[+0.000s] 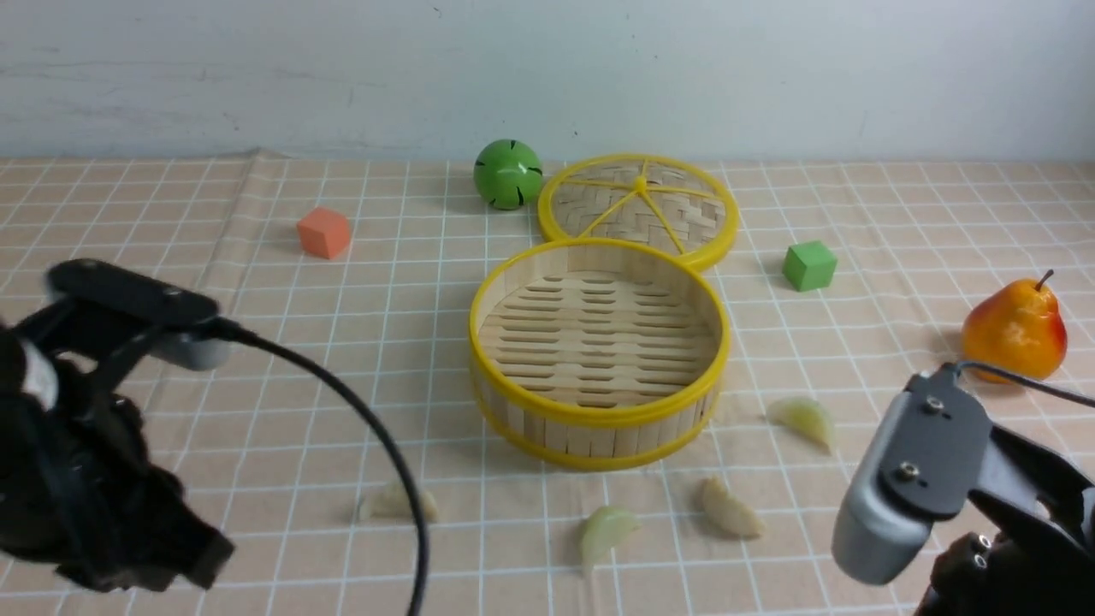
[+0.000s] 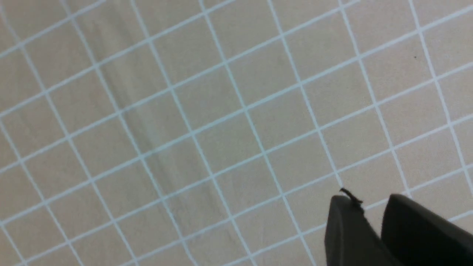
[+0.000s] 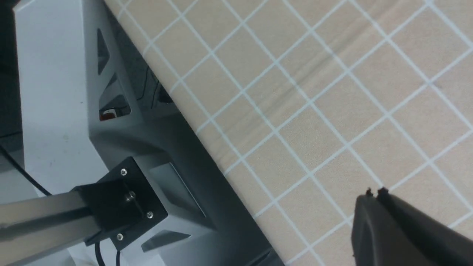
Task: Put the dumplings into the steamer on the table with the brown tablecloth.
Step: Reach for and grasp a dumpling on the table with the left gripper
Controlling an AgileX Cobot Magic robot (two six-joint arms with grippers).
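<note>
My left gripper (image 2: pixel 371 201) hangs slightly spread and empty over the worktop; my right gripper (image 3: pixel 375 195) is pressed together. Four glossy pale crescent dumplings (image 1: pixel 603 526) lie on the tan white-gridded tablecloth (image 1: pixel 282 445), from four to eight o'clock of the round yellow-rimmed bamboo steamer (image 1: pixel 599 417).

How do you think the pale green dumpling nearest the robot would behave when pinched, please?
The dumpling looks glossy, so it may slip from closing jaws. Its curved crescent shape could let it rock or pivot on the tablecloth. Being small, it is probably light.
</note>
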